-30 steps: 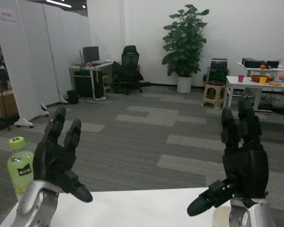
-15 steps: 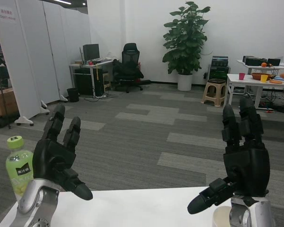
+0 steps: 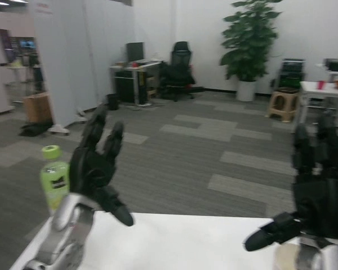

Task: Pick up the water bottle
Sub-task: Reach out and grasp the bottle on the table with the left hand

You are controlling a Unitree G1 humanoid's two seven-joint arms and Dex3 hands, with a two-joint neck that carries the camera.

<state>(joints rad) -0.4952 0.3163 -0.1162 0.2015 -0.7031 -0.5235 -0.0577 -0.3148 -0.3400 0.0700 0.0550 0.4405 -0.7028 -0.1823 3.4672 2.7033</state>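
1. Head view: bottle [image 3: 54,177] stands upright at the far left edge of the table [image 3: 180,242]; green cap, pale green liquid, dark label.
2. Left robot hand [image 3: 96,169] is raised just right of the bottle, fingers spread and pointing up, thumb angled down-right. It holds nothing; small gap to the bottle, no contact visible.
3. Right robot hand [image 3: 318,191] is raised at the right edge of frame, well apart from the bottle. Fingers up and apart, thumb out to the left, holding nothing.
4. Pale round object [image 3: 284,259] on the table just below the right robot hand, mostly cut off; can't tell what it is.
5. Frame is motion-blurred.
6. Background: grey carpet, white partition [image 3: 73,56], desk with monitor [image 3: 135,52], black office chair [image 3: 180,70], potted plant [image 3: 250,42], stool [image 3: 281,104], second white table [image 3: 327,90] far right.
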